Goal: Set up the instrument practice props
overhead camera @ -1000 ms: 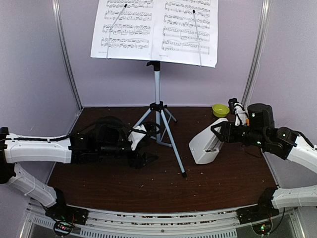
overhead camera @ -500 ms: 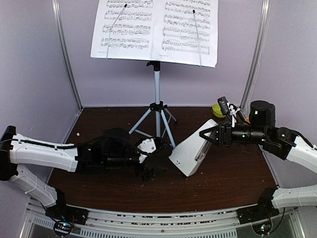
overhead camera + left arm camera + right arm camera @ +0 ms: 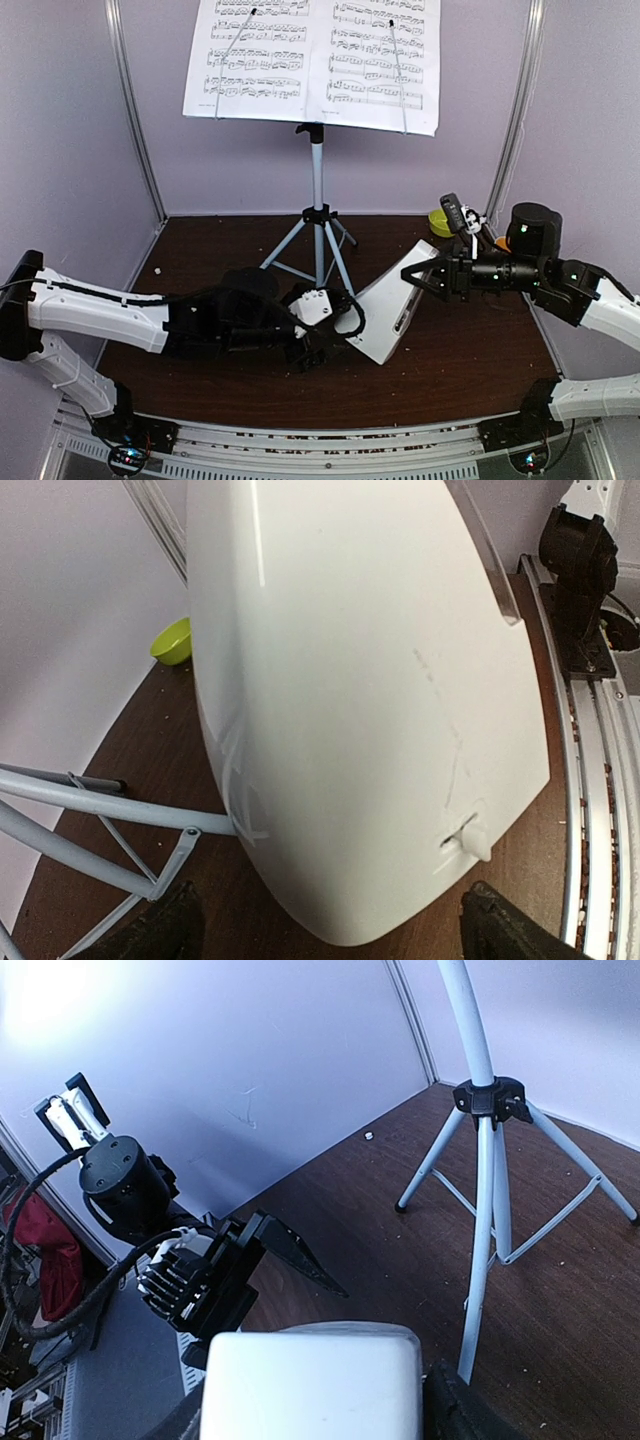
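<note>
The silver tripod music stand (image 3: 317, 180) stands at the back centre with two sheet-music pages (image 3: 250, 55) (image 3: 385, 60) on its desk. The white metronome (image 3: 390, 305) hangs tilted right of the tripod, and my right gripper (image 3: 425, 278) is shut on its upper end (image 3: 310, 1385). My left gripper (image 3: 335, 325) is open at its lower end. In the left wrist view the metronome (image 3: 350, 700) fills the frame, its rounded end between my spread left gripper (image 3: 330, 940), both fingertips (image 3: 500, 930) apart from it. Whether it touches the table is unclear.
A yellow-green bowl (image 3: 444, 222) sits at the back right by the wall, also seen as the bowl (image 3: 172, 640) in the left wrist view. The tripod legs (image 3: 490, 1160) spread just left of the metronome. Purple walls enclose the brown table (image 3: 200, 245).
My right gripper has carried the metronome leftward and tilted it toward the left arm. My left gripper has moved right to its lower end and opened wider.
</note>
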Robot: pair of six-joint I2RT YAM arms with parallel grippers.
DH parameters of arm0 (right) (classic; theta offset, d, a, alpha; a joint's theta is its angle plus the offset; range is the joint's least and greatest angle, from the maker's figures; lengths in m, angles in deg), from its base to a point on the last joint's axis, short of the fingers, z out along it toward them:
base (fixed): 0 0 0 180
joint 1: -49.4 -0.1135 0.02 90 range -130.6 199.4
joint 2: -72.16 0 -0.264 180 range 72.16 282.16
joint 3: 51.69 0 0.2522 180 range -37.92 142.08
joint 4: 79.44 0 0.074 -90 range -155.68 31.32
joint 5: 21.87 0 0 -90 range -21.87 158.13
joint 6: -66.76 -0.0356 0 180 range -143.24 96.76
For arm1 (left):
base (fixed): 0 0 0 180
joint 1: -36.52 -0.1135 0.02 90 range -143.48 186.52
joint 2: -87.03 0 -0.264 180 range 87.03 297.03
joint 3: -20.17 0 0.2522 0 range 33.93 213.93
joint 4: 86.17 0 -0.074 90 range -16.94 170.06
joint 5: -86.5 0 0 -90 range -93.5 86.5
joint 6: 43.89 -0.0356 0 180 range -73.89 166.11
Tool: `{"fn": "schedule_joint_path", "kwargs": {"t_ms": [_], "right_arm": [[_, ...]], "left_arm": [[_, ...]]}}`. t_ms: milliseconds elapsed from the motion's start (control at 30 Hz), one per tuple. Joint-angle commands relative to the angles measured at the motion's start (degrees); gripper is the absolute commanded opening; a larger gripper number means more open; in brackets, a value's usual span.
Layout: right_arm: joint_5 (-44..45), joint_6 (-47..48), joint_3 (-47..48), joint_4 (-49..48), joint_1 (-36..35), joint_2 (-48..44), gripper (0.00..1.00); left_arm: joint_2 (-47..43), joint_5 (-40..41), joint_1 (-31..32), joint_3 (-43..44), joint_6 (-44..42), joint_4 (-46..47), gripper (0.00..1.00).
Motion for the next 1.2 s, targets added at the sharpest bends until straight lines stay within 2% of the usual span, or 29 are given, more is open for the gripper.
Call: {"fn": "schedule_joint_path", "kwargs": {"t_ms": [0, 733, 933, 1167], "right_arm": [[1.8, -1.6, 0.4, -7.8, -0.9, -0.5, 0.23], [9.2, -4.2, 0.1, -8.7, -2.2, -1.0, 0.18], [9.1, -5.0, 0.1, -9.4, -2.7, -1.1, 0.18], [9.4, -4.8, 0.4, -9.2, -2.9, -1.0, 0.17]], "left_arm": [[1.4, 1.3, 0.4, 2.3, 1.7, 3.9, 0.91], [4.1, 0.6, 0.4, 4.8, 5.0, 5.3, 0.94], [5.4, 3.1, 0.4, 6.6, 5.7, 3.7, 0.92], [5.3, 2.5, 0.4, 6.3, 5.2, 3.5, 0.87]]}}
